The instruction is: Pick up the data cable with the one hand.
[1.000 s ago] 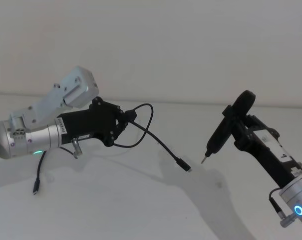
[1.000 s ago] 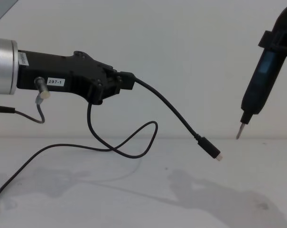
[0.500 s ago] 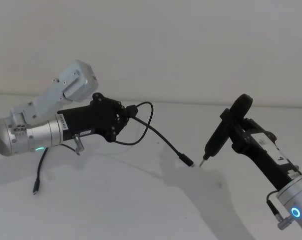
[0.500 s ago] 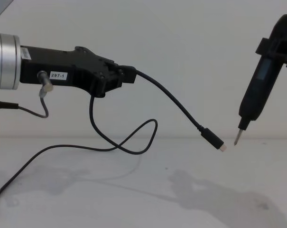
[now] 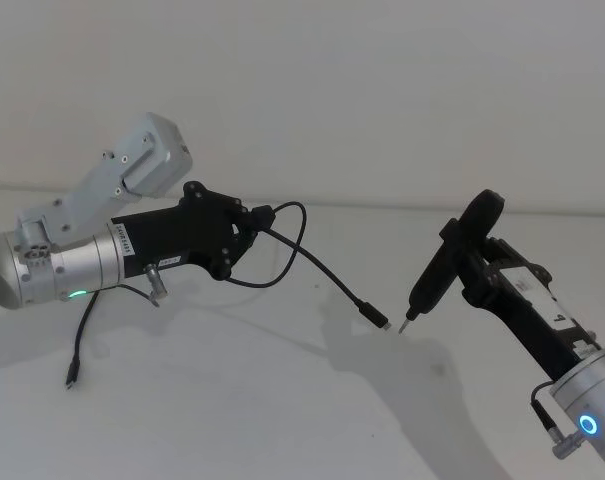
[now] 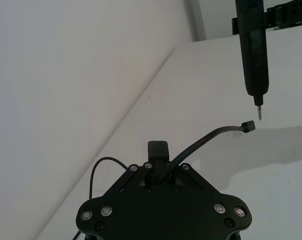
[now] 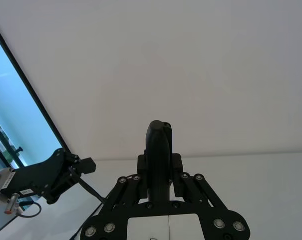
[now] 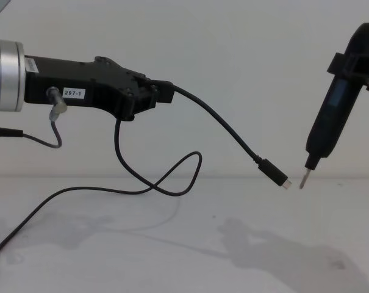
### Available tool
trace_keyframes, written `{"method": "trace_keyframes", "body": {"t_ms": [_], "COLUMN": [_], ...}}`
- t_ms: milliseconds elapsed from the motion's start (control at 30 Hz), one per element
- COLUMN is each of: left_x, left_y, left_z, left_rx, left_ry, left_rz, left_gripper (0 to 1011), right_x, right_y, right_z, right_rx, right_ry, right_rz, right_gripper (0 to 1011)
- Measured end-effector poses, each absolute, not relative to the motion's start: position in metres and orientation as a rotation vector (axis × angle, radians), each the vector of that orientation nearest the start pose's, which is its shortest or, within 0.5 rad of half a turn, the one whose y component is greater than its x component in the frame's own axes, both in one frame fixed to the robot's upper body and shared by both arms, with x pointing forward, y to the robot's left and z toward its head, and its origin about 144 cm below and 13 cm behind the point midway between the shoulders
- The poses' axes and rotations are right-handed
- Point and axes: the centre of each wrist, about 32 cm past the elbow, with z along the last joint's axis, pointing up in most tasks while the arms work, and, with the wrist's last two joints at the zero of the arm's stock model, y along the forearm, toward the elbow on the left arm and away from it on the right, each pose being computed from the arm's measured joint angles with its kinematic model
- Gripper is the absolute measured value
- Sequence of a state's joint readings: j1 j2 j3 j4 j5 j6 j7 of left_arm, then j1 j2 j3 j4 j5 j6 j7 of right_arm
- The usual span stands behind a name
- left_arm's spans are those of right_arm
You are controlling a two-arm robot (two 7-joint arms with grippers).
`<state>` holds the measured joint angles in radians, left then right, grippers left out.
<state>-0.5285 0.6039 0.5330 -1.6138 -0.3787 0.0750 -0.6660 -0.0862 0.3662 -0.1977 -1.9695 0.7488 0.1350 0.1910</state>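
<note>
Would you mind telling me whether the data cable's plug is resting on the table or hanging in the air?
In the air: the left gripper holds the data cable, and its plug hangs above the table.

— Any room between my two hands?
— Hardly: the data cable (image 8: 224,128) plug hangs just beside the tip of the slim black tool (image 8: 328,125), right of centre in the chest frame.
— Lower down?
— The cable's loop sags toward the bench (image 8: 233,268) at lower left; the lower right lies open.
</note>
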Motion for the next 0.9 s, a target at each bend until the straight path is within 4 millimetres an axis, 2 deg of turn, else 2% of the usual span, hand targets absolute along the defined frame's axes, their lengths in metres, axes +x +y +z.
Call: {"method": "trace_keyframes", "body": {"t_ms": [900], "left_x": [0.5415], "left_y": [0.2529], "left_z": [1.297], "left_rx": [0.21], "left_ry": [-0.344], "left_rz": [0.464], "left_gripper": [0], "right_x": [0.4206], "right_y": [-0.2313], "right_z": [1.2263], "right_rx": [0.345], "right_ry": [0.262], "right_rz": [-0.972], "right_gripper": [268]}}
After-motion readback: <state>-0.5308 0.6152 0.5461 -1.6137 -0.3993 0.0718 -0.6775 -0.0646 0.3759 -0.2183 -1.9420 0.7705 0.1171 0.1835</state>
